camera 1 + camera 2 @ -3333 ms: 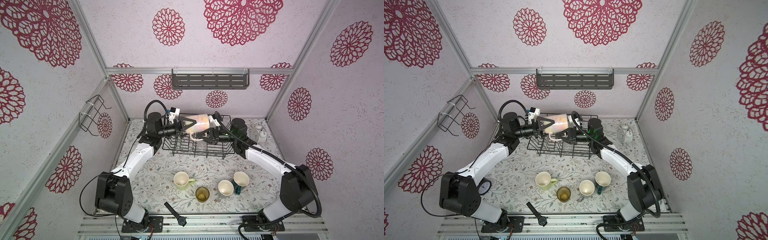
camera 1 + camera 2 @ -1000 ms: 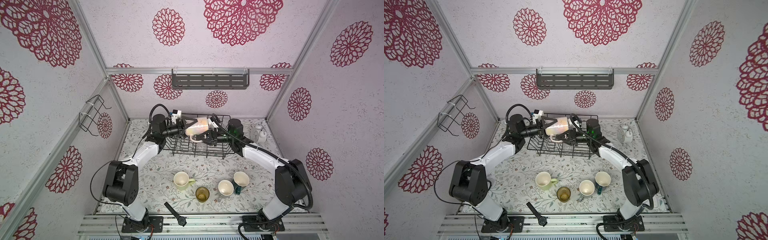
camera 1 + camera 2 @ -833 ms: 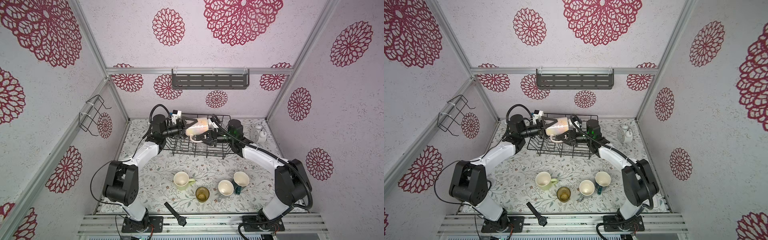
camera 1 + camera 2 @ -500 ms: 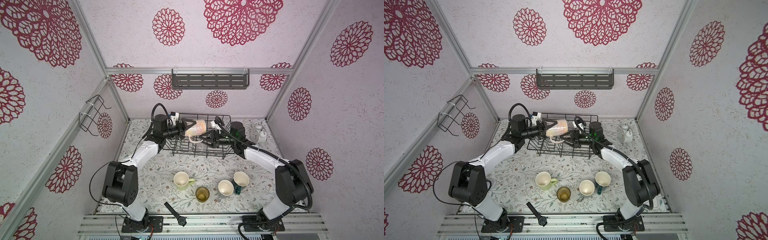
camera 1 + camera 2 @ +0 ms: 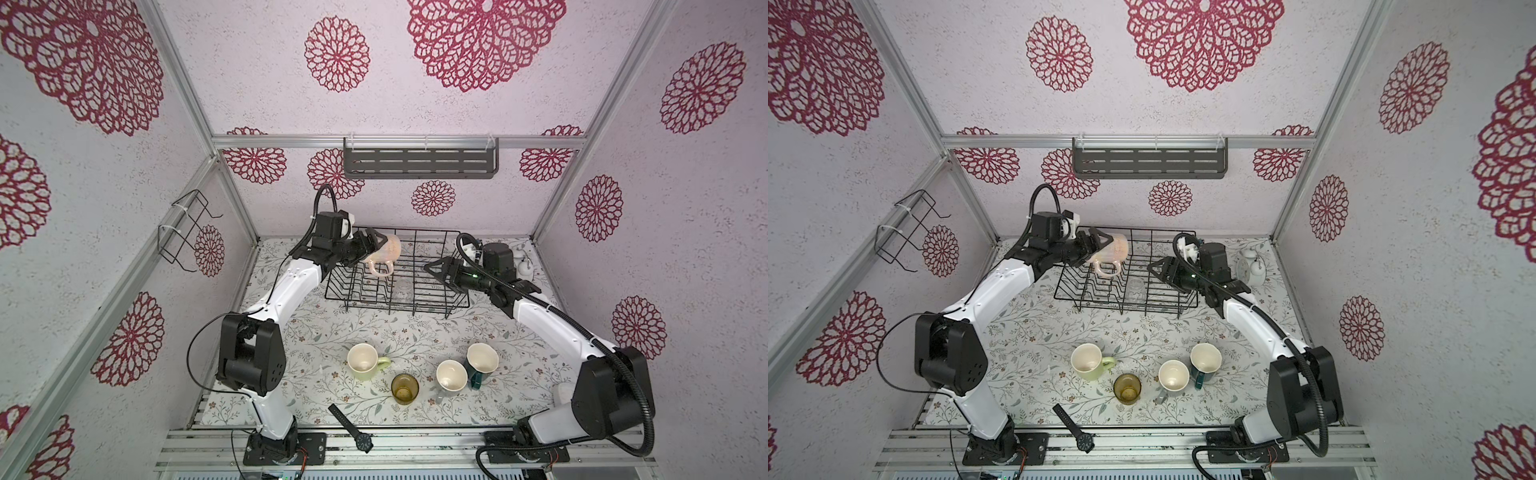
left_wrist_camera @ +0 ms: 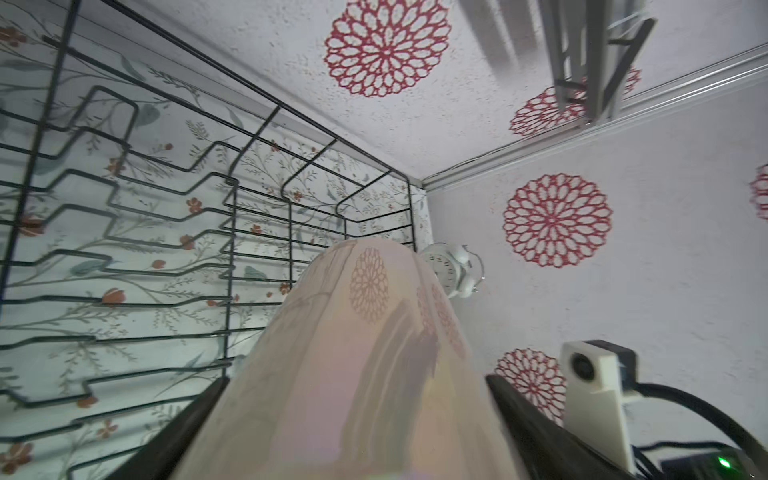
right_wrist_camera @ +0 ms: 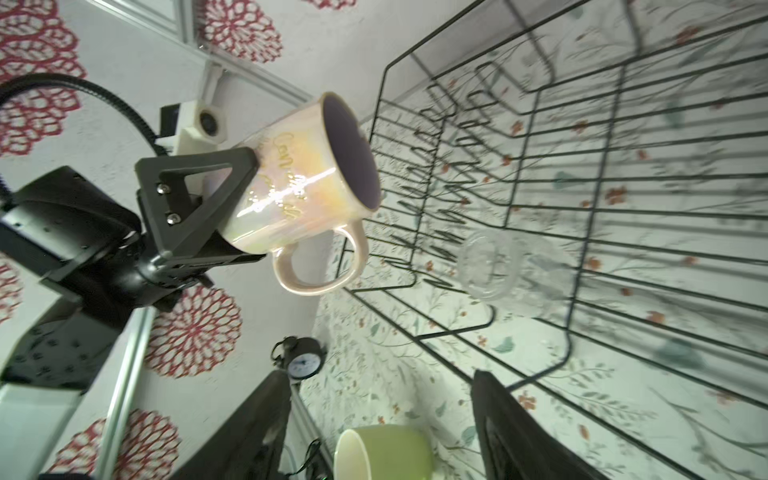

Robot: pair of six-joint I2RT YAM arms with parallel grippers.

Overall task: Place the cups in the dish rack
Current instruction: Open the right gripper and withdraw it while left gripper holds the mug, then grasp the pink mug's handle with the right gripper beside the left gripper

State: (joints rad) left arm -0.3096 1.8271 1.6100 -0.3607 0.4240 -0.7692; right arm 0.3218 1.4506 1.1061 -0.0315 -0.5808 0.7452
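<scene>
A tall pink mug [image 5: 388, 249] [image 5: 1115, 249] lies on its side in the air above the back left of the dish rack [image 5: 415, 305] [image 5: 1142, 307], handle down. My left gripper [image 5: 372, 245] [image 5: 1096, 245] is shut on its base end; in the left wrist view the mug [image 6: 365, 353] fills the gap between the jaws. My right gripper [image 5: 432, 266] [image 5: 1154, 268] [image 7: 380, 378] is open and empty over the rack's right side, apart from the mug [image 7: 299, 183]. A small clear glass [image 5: 402, 289] [image 7: 494, 266] lies in the rack.
Near the front edge stand a yellow-green mug [image 5: 363, 361], an amber tumbler [image 5: 404, 387], a grey mug [image 5: 451, 375] and a teal mug [image 5: 482, 359]. A black watch [image 5: 351, 428] lies in front. A white alarm clock [image 5: 524, 259] stands back right.
My right gripper has opened, let go of the pink mug and drawn back to the right. The left gripper keeps the mug and has shifted it slightly left over the rack.
</scene>
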